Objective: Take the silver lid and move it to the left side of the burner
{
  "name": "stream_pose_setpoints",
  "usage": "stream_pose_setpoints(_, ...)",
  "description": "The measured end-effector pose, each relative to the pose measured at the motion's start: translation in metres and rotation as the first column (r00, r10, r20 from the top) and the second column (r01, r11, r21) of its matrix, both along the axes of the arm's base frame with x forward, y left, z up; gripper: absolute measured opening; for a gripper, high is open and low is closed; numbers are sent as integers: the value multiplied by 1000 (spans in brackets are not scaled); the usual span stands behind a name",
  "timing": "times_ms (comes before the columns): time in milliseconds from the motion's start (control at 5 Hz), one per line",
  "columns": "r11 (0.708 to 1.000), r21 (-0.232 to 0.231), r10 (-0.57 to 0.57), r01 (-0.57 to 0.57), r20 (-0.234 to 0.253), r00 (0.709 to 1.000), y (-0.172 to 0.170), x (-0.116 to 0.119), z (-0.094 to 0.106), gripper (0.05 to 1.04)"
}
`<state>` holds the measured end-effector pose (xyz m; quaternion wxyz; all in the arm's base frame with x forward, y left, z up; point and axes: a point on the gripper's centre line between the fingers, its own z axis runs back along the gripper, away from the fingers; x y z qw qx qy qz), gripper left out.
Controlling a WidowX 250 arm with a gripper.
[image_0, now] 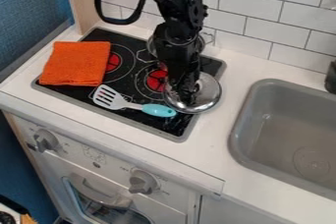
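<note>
The silver lid point(209, 93) lies at the right edge of the black stovetop point(134, 110), partly over its rim. My gripper point(189, 99) hangs down over the middle of the lid and hides its knob. Whether the fingers hold anything cannot be made out. Just left of the lid is the red burner point(156, 80), partly covered by the arm.
A spatula point(134, 103) with a turquoise handle lies in front of the burner, its handle end near the lid. An orange cloth point(76, 63) covers the stove's left part. Behind the arm stands a metal pot point(152, 46). The grey sink point(289, 134) is at the right.
</note>
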<state>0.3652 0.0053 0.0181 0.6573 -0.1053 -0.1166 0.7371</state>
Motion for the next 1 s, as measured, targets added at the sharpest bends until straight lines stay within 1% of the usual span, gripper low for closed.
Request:
stream_pose_setpoints(200, 1000, -20, 15, -15, -11, 1000, 3, -2, 0, 599)
stream_pose_setpoints(400, 999, -42, 10, -11, -11, 1000, 2, -2, 0, 897)
stream_pose_setpoints(600, 999, -31, 25, -25, 2, 1000, 5, -1, 7, 1012)
stream_pose_setpoints(800, 999, -46, 27, -24, 61, 998, 3, 3, 30, 1008)
stream_pose_setpoints(1000, 996, -78, 54, -43, 139, 989, 8, 6, 61, 1001)
